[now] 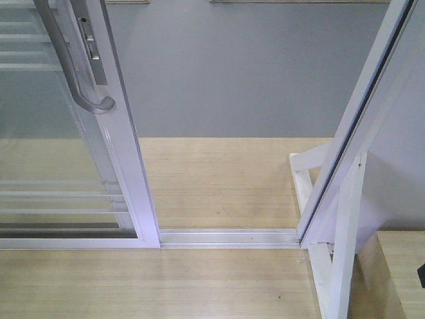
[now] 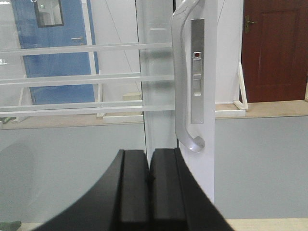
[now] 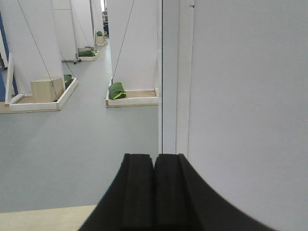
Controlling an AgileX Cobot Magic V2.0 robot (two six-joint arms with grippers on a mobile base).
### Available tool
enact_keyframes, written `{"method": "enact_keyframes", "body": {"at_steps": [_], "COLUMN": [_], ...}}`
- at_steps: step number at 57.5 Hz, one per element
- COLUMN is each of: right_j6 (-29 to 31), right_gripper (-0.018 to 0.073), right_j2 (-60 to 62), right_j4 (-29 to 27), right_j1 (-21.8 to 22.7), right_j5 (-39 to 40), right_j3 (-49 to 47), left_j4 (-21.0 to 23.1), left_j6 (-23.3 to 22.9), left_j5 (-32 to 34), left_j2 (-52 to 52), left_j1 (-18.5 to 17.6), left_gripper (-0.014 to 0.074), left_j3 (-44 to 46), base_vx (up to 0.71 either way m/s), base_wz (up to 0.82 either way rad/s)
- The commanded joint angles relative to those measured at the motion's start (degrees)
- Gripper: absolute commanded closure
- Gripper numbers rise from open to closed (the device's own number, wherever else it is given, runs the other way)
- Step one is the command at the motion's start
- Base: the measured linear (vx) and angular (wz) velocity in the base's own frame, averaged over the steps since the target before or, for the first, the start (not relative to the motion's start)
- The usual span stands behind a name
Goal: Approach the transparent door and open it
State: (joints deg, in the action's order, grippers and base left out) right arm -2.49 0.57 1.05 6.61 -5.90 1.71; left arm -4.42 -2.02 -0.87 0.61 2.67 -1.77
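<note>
Front-facing exterior view: the tall clear-glass sliding door in its white frame with thin white horizontal bars (image 1: 123, 153) is seen standing at the left, its leading edge well apart from the white-framed fixed jamb (image 1: 352, 139) at the right, so that a gap over the aluminium floor track (image 1: 229, 237) is already shown. The curved grey metal pull handle (image 1: 73, 73) is seen on the door's stile, beside a narrow silver lock plate (image 1: 89, 40).

From the left wrist view, the black left gripper (image 2: 149, 185) is shown with its two pads pressed together and nothing held, just below and slightly left of the handle's lower curl (image 2: 195, 143). The black right gripper (image 3: 154, 187) is likewise seen closed on nothing, pointed at the white frame edge (image 3: 171, 77) with grey floor beyond.

The opening is judged partly made. Risk is seen chiefly at the left arm: with the pads together, the handle cannot be hooked or gripped, and a push upward could glance off the curl or strike the glass. A sideways pull off the track line could also bind the panel. Whether the gap is wide enough for the base cannot be told.
</note>
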Motion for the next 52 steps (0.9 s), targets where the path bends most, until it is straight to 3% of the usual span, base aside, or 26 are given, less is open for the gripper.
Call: {"method": "enact_keyframes", "body": {"at_steps": [1, 52], "right_j6": [-0.1, -0.1], "right_gripper": [0.0565, 0.0565], "right_j2": [1.0, 1.0], "right_j4": [0.5, 0.5], "right_j1": [0.2, 0.2], "right_j5": [4.6, 4.5], "right_j3": [0.3, 0.3], "left_j4": [0.2, 0.2], "left_j6": [-0.4, -0.4], "left_j5": [4.5, 4.5], "left_j2": [0.3, 0.3], "left_j1": [0.1, 0.1], "left_gripper": [0.0603, 0.0603], "left_j3": [-0.9, -0.9], "base_vx": [0.00, 0.00], "base_wz": [0.00, 0.00]}}
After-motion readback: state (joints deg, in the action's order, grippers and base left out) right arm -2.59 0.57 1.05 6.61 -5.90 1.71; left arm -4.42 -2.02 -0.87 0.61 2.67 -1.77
